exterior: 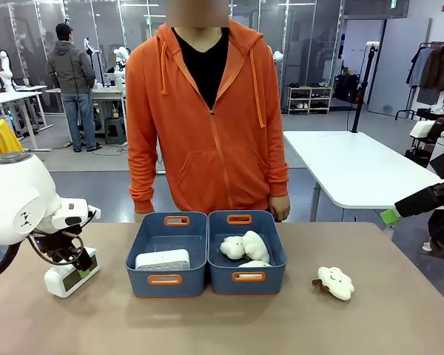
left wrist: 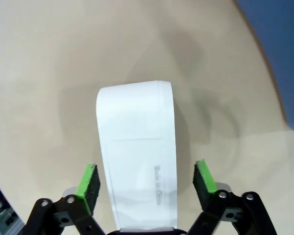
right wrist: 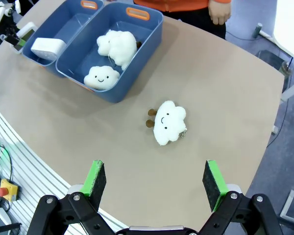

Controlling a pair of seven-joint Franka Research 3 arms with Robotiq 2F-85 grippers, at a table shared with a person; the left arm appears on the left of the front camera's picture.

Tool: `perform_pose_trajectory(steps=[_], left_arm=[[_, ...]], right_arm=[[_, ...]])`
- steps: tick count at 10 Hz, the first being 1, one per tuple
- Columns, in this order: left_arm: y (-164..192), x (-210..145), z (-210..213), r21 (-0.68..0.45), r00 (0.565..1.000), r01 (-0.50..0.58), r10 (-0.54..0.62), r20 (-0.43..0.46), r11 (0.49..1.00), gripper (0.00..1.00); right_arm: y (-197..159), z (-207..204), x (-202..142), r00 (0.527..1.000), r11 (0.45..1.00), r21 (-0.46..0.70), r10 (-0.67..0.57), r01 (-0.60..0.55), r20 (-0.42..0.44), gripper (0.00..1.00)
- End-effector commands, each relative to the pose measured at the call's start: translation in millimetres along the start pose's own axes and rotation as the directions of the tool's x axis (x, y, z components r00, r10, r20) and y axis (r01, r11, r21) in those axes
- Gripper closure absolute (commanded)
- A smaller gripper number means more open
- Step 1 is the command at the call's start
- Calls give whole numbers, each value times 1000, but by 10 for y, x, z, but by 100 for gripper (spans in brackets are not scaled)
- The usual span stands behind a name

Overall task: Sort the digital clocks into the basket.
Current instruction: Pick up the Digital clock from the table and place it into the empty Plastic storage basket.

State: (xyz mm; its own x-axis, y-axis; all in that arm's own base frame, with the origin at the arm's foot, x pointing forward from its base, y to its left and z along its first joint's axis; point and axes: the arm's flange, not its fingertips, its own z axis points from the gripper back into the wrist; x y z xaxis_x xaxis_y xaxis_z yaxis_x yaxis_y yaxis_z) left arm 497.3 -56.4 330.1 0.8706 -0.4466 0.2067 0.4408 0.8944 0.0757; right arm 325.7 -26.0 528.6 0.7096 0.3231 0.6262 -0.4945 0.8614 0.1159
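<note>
— Where's the loose digital clock (exterior: pixel 72 275)?
— On the bench (exterior: pixel 222 325), just left of the basket (exterior: pixel 185 287); it lies directly under the left end effector (left wrist: pixel 146 182), whose green pads (left wrist: pixel 88 182) straddle its short width with a gap on either side; its long axis lies square to the closing line.
— And the right end effector (right wrist: pixel 154 178)?
— Wide and empty, well right of the basket; the left is nearer.
— Obstacles?
— Only the basket's wall, I'd judge; a second clock (exterior: pixel 163 259) lies inside.
</note>
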Motion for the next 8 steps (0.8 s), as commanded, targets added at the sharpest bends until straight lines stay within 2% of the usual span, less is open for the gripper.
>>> perform_pose_trajectory(steps=[1, 2, 4, 5, 6, 8], left_arm=[[135, 52, -129, -50, 999, 6, -8, -53, 999, 59], [150, 15, -199, -86, 999, 15, -19, -51, 996, 100], [155, -6, -158, -65, 999, 16, -19, -38, 998, 100], [147, -18, -106, -72, 999, 13, -16, -37, 997, 86], [155, -25, -29, -100, 1000, 2, -5, -28, 995, 96], [251, -112, 463, -178, 999, 32, -33, -2, 984, 100]], right_arm=[[-15, -22, 26, 1000, 1000, -2, 18, -18, 11, 0], [-15, -22, 26, 1000, 1000, -2, 18, -18, 11, 0], [-15, -22, 26, 1000, 1000, -2, 18, -18, 11, 0], [-15, -22, 26, 1000, 1000, -2, 18, -18, 11, 0], [-15, -22, 26, 1000, 1000, -2, 18, -18, 11, 0], [-15, -22, 26, 1000, 1000, -2, 18, -18, 11, 0]])
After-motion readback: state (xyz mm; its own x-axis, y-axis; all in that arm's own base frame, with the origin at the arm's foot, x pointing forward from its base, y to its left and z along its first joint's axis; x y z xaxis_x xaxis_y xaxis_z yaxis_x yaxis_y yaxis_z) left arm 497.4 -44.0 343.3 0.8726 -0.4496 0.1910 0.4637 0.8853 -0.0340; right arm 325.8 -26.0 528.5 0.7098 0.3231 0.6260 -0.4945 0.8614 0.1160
